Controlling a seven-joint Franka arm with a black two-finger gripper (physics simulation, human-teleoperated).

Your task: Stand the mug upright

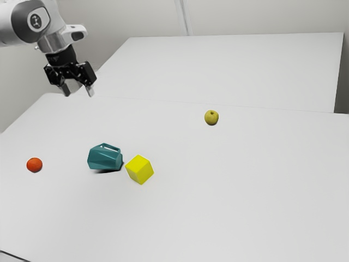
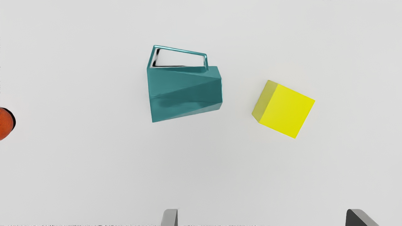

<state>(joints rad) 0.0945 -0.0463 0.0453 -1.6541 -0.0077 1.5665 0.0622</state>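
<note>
High over the table at the exterior view's upper left is my gripper (image 1: pixel 78 93), its two fingers apart and nothing held. The teal faceted mug (image 1: pixel 104 158) lies on its side on the table, well below the hand, with its handle sticking out. In the wrist view the open gripper (image 2: pixel 262 217) has widely spaced fingertips at the bottom edge, and the mug (image 2: pixel 185 91) lies beyond them, untouched. Its mouth is turned out of sight in the wrist view.
A yellow cube (image 1: pixel 139 170) sits close beside the mug, separated by a small gap. An orange-red ball (image 1: pixel 34 165) rests toward the exterior view's left. Farther off, a yellow-green apple (image 1: pixel 211 117) stands on the white table (image 1: pixel 245 191).
</note>
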